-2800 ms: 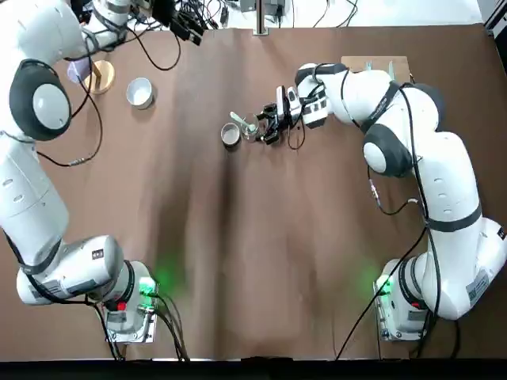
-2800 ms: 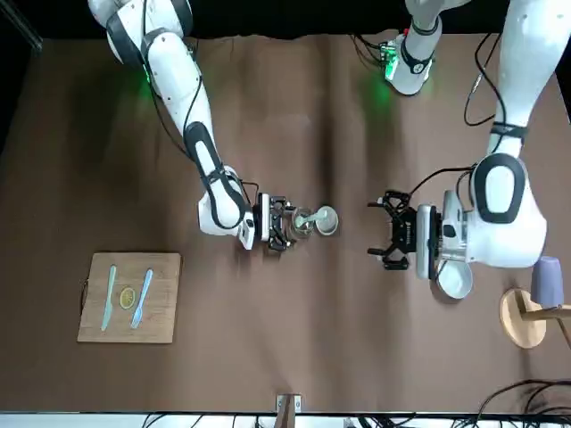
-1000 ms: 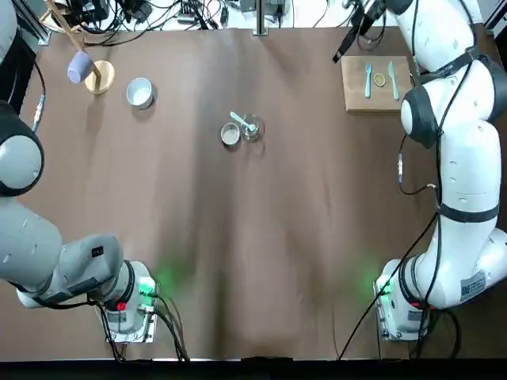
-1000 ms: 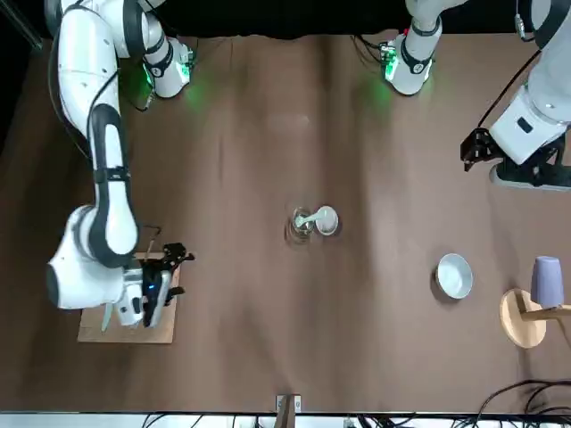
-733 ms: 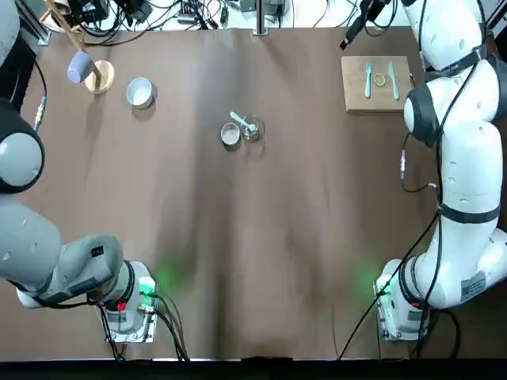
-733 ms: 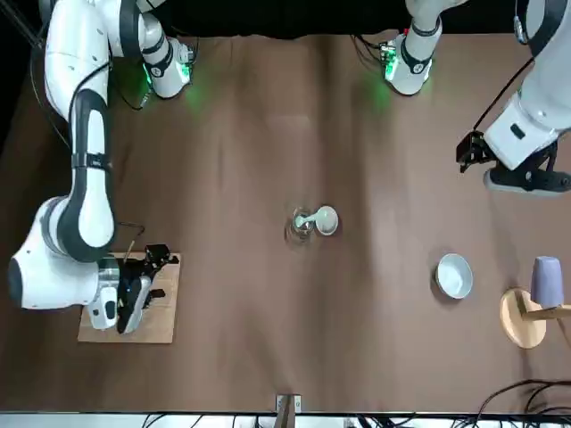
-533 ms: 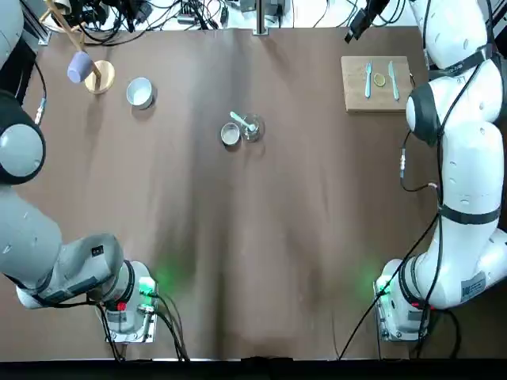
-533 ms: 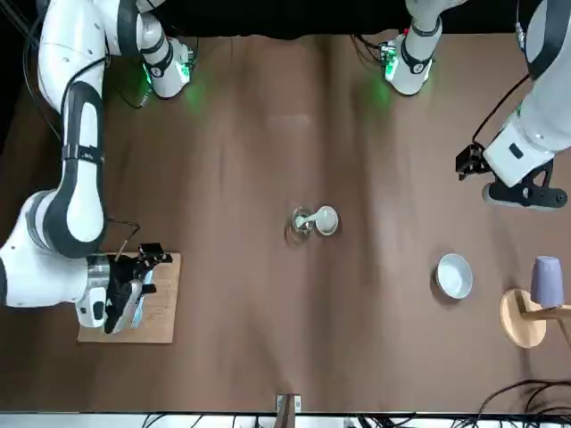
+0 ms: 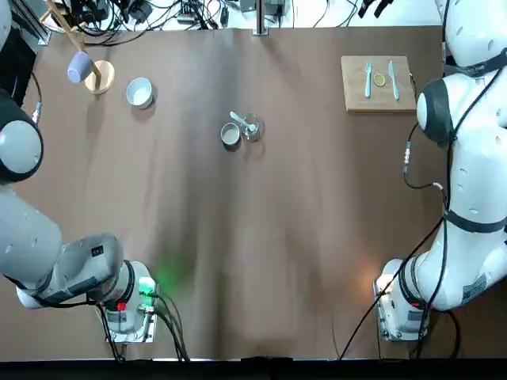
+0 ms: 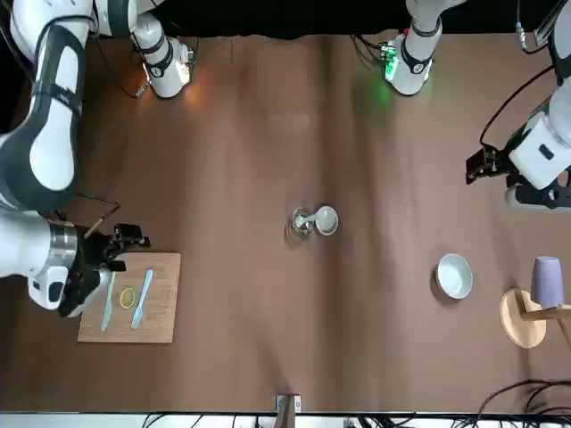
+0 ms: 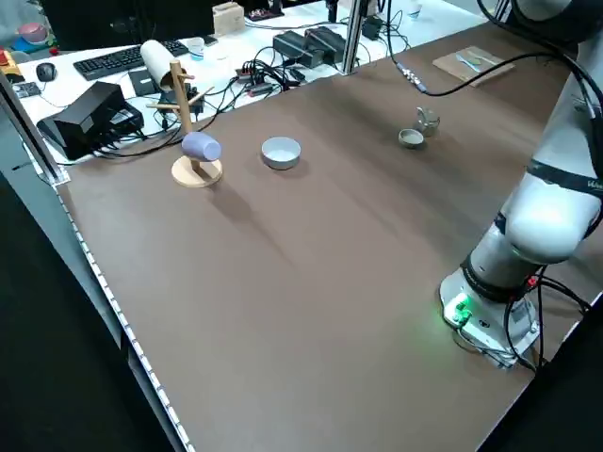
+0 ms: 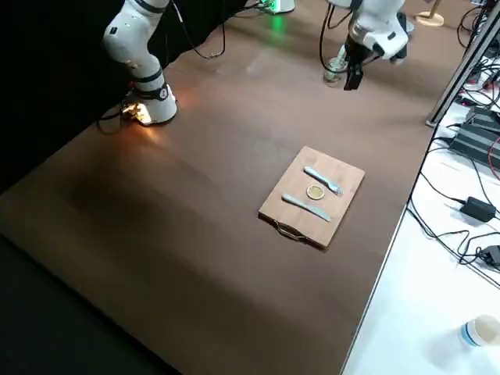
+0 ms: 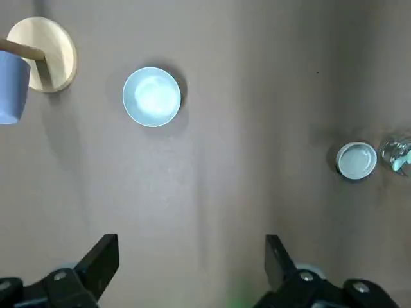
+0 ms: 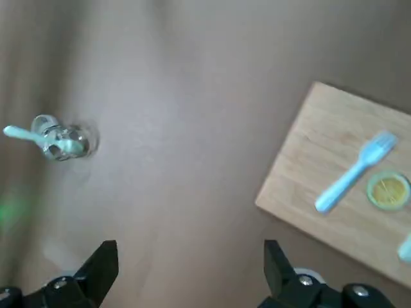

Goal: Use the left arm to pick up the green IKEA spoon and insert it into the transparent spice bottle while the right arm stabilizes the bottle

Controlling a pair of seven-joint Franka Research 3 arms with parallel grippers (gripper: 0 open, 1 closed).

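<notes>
Spoon: green IKEA spoon [image 9: 242,121] is standing tilted inside transparent spice bottle [image 9: 252,129] (grey cap [image 9: 230,135] beside).
Left gripper [image 13: 191,263]: hanging raised, fingers apart, empty.
Right gripper [image 14: 191,267]: hanging raised, fingers apart, empty.

Open tabletop [image 9: 261,237] all around the transparent spice bottle [image 9: 251,129], only grey cap [image 9: 230,135] touching beside.

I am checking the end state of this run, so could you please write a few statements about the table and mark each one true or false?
1. The spoon stands in the glass jar. True.
2. The grey cap is screwed onto the jar. False: it lies on the table beside the jar.
3. The right gripper is holding the jar. False: it is open, high above the table.
4. A fork and knife lie on the wooden board. True.
5. The left gripper is open. True.
</notes>
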